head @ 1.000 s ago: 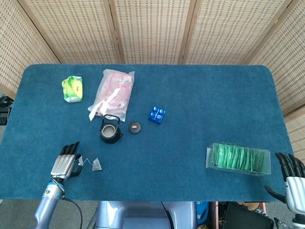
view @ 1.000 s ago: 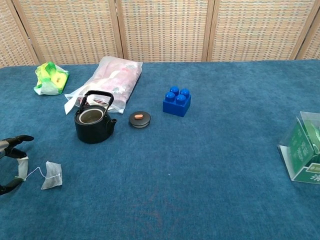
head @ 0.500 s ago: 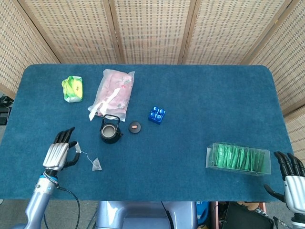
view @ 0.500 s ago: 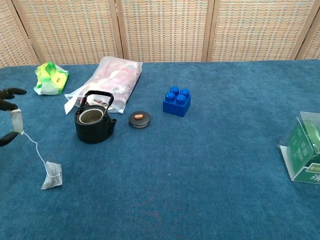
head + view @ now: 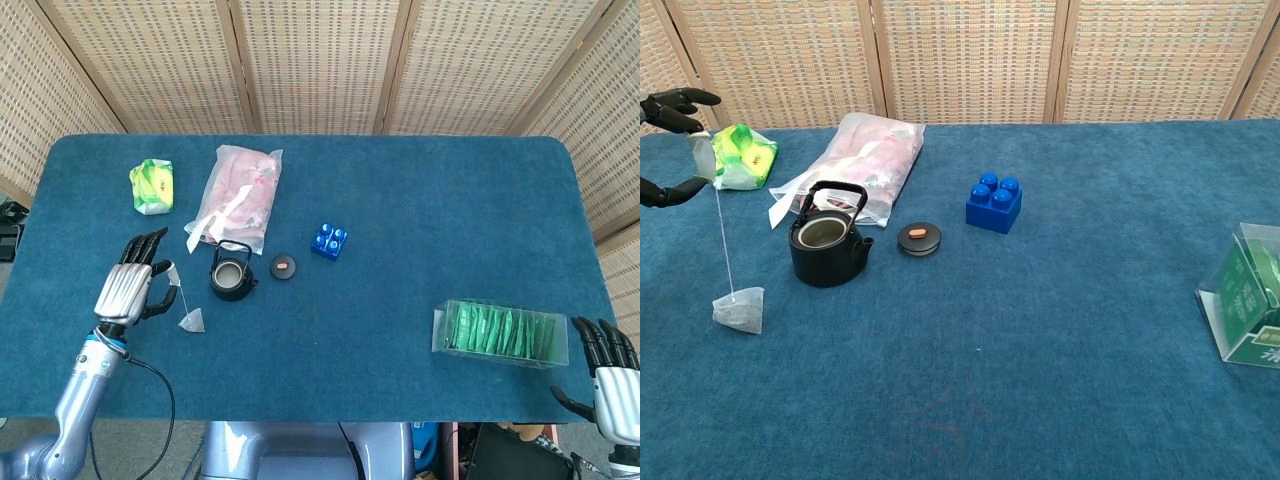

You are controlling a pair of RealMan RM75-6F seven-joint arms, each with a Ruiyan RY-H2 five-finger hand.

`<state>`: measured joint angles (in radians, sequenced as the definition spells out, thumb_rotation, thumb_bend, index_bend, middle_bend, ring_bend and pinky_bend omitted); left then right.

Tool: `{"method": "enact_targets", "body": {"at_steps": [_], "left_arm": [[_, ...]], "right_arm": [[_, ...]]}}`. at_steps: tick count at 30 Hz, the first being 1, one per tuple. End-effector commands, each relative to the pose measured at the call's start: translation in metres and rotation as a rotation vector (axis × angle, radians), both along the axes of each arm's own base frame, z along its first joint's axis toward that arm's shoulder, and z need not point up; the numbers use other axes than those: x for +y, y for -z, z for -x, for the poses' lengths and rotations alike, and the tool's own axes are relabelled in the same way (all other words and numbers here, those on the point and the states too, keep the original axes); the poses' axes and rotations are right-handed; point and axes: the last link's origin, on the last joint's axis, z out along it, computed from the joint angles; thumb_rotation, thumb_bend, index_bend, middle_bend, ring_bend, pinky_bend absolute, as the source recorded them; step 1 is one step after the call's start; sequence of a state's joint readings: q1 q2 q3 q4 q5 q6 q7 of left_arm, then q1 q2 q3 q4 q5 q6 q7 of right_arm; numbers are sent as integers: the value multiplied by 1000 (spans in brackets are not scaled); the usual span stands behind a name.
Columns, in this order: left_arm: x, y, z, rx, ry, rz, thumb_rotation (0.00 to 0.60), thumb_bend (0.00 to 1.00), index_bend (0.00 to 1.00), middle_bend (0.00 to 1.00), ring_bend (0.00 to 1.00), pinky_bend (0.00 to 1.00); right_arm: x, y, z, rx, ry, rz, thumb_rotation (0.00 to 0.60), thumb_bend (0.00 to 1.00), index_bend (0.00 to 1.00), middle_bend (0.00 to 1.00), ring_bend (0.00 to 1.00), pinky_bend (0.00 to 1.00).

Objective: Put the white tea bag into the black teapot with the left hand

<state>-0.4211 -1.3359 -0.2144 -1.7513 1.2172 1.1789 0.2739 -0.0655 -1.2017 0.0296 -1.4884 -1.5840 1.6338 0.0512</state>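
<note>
Dangling on its string, white tea bag [image 5: 740,309] below left hand [image 5: 128,288] — paper tag pinched between fingers — left of black teapot [image 5: 827,245], apart from it, right hand [image 5: 610,372] fingers spread, empty — seen only from head view, near right edge.

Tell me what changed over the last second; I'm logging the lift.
The left hand rose, pinching the tag, and lifted the tea bag off the table towards the teapot. Lid, block and right hand stayed put.
</note>
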Motion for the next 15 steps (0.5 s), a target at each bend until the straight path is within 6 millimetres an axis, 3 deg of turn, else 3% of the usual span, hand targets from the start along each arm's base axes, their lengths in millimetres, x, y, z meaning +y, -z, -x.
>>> {"method": "enact_targets", "body": {"at_steps": [1,15], "left_arm": [[2,-1,-4,-7,10,-3,600,461,609,28,0,0],[33,-7,-28,-50,47,-20,600,461,609,28,0,0]], "right_arm": [[0,0,0,0,-1,-1,600,8,118,197,83,157],[0,2,0,-2,2,-5,600,8,118,197,83,157]]}}
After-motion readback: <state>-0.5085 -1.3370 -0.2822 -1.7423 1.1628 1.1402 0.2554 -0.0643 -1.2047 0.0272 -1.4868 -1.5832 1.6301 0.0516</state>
